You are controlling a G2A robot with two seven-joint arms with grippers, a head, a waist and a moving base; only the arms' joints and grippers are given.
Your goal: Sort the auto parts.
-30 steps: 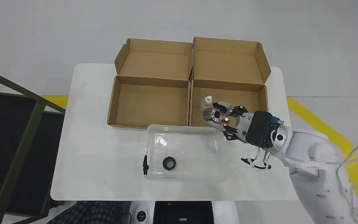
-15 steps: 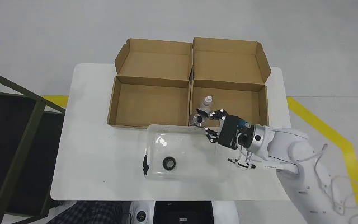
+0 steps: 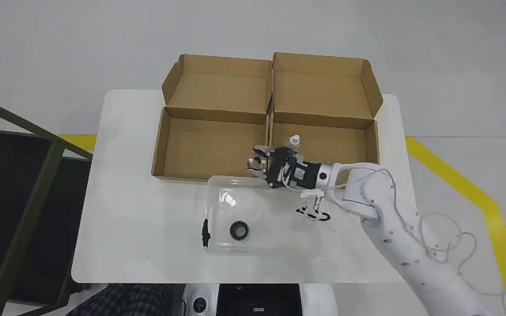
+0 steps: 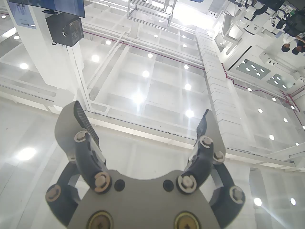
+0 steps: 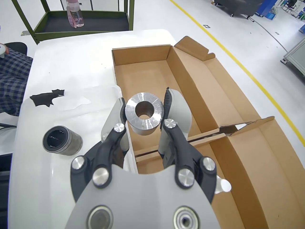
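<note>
Clearly, the right gripper [image 5: 144, 102] pinched the metal ring [image 5: 133, 117] between its fingers [image 5: 178, 110], just above the empty cardboard box [image 5: 147, 72], near its wall. Released there, the ring might clip that wall and tumble out. The left gripper [image 4: 143, 114] gaped wide, empty.

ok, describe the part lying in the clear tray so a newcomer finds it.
On the white table, a clear tray sits between the robot and two cardboard boxes. In it lies a short dark hollow cylinder, unlike the flat black scrap at the tray's edge.
</note>
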